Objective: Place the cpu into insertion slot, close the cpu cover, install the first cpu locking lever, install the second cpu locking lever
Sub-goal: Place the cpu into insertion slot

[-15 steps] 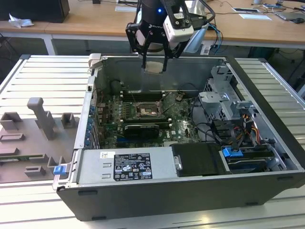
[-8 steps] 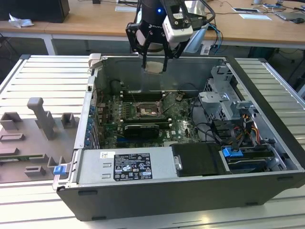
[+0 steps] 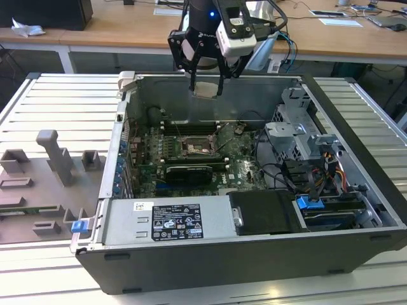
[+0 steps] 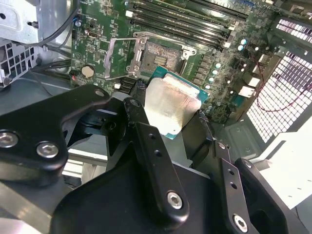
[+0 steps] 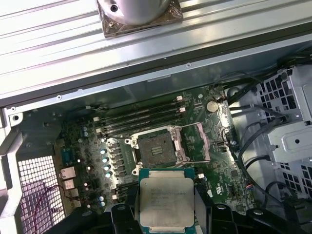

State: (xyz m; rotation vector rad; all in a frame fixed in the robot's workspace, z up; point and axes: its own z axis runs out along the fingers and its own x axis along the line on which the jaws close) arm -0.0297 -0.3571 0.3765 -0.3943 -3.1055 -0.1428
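One cpu (image 5: 166,202) held flat, metal face up, gripper (image 3: 205,89) clenched on its edges, hovering high over open pc case (image 3: 254,260). Empty insertion slot (image 3: 194,147) well below, approx. under gripper; cpu cover (image 5: 199,142) flipped open beside slot.

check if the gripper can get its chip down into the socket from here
Probably yes: the gripper holds the chip above the open case, and the socket lies bare beneath with no cable or card over it.
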